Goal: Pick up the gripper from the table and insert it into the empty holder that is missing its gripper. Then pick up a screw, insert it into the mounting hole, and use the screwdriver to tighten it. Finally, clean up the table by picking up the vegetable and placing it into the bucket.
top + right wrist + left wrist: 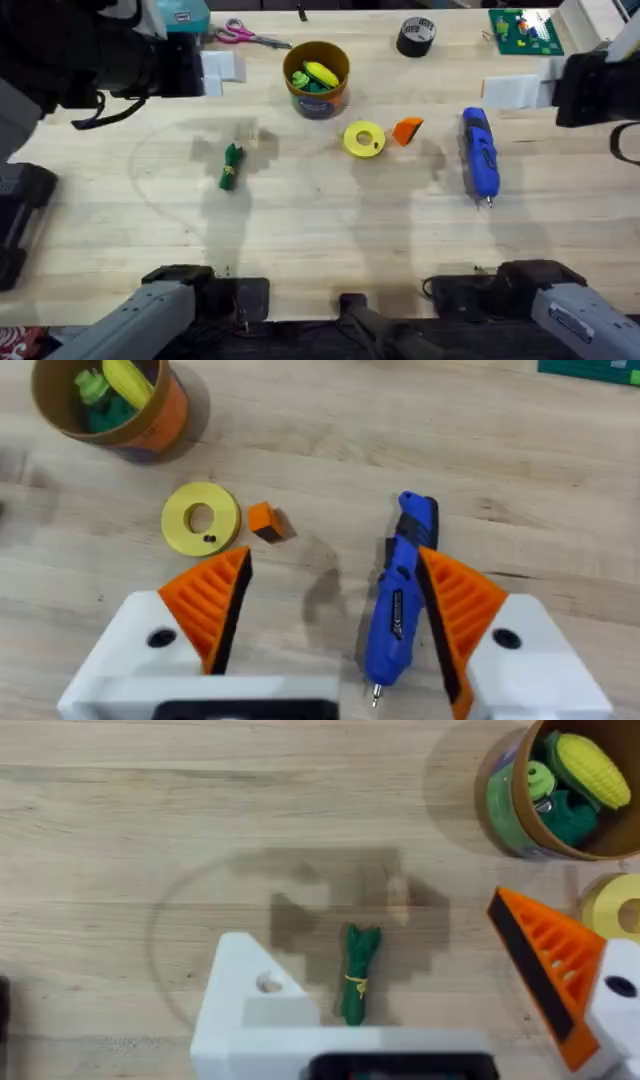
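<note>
Orange block (408, 130) beside yellow disc (363, 139)

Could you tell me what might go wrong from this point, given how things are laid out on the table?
The orange block lies right beside the yellow disc, so a grasp could knock the disc and spill the small dark screw resting on it. The left gripper has one finger without a tip, so its hold on the green vegetable may slip.

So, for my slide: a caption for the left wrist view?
Left gripper, one pad missing, open above the green vegetable on the table; bucket beyond.
</note>
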